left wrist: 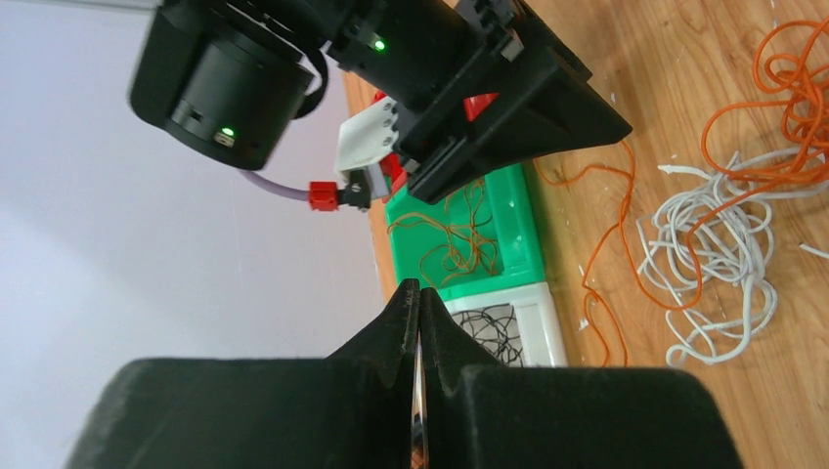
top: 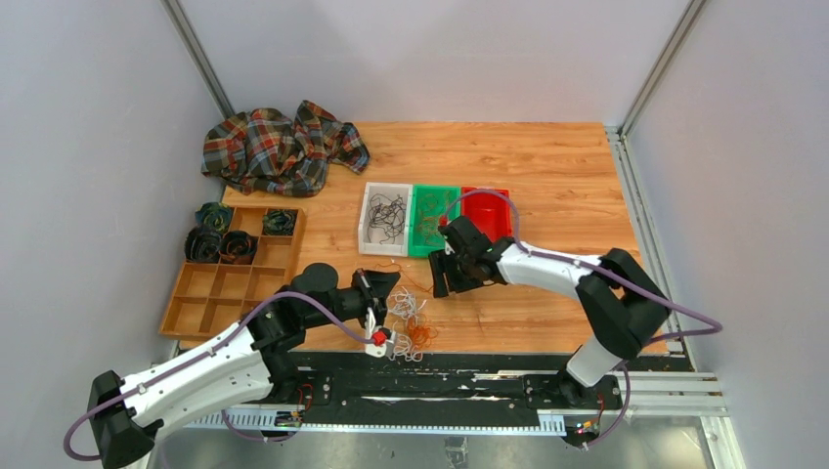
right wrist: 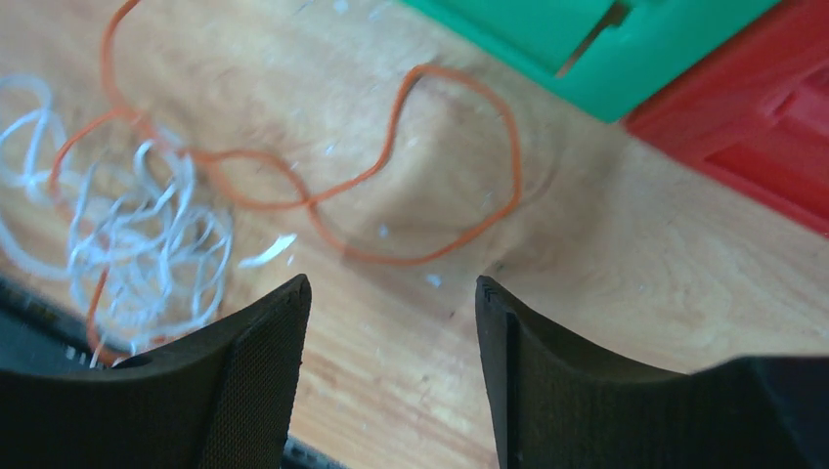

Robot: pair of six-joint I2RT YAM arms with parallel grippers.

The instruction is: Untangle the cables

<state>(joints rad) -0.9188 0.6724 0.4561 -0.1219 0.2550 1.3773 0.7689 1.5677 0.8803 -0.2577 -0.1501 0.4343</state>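
Right wrist view: your spread right gripper (right wrist: 391, 293) has the orange cable (right wrist: 313, 202) just ahead of it. Your left gripper (left wrist: 418, 289), pressed together, sits nearer the tangle (top: 411, 328).

The cables (top: 411, 327) lie in a loose tangle at the 6 o'clock edge of the table (top: 547, 176). Thin, curly white strands (left wrist: 714, 259) loop over one another, with an orange clump (top: 422, 335) at their 3 o'clock side. One orange strand (right wrist: 391, 186) trails flat across the wood in open loops toward 12 o'clock. Further cables sit apart at 12 o'clock — black ones (top: 386, 215) in the white tray (top: 364, 220), orange ones (left wrist: 455, 239) in the green tray (top: 435, 189).
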